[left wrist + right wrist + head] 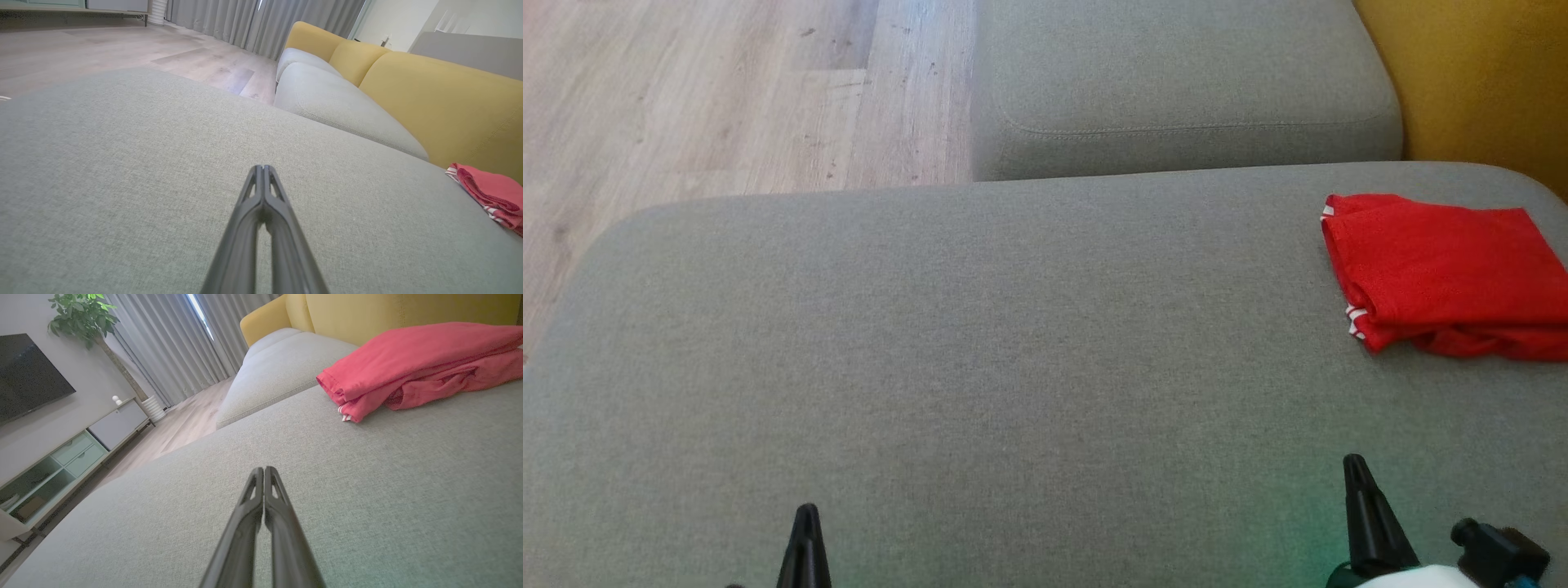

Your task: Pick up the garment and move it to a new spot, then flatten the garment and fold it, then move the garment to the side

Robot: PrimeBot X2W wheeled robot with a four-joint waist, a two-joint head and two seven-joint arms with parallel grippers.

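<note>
Garment, red and folded, lies far right on the grey sofa cushion, near the yellow backrest; we see bare cushion running left to its edge above the wood floor. Left gripper and right gripper hover, jaws pressed together, empty. Right wrist view adds a television.

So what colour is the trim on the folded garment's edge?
White stripes on the red garment, at its trim; the head view shows it best.

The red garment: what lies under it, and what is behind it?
The folded red garment lies on the grey seat cushion, with the yellow backrest behind it. The cushion patch under it and the inner folded layers are covered, so nothing more can be told.
</note>
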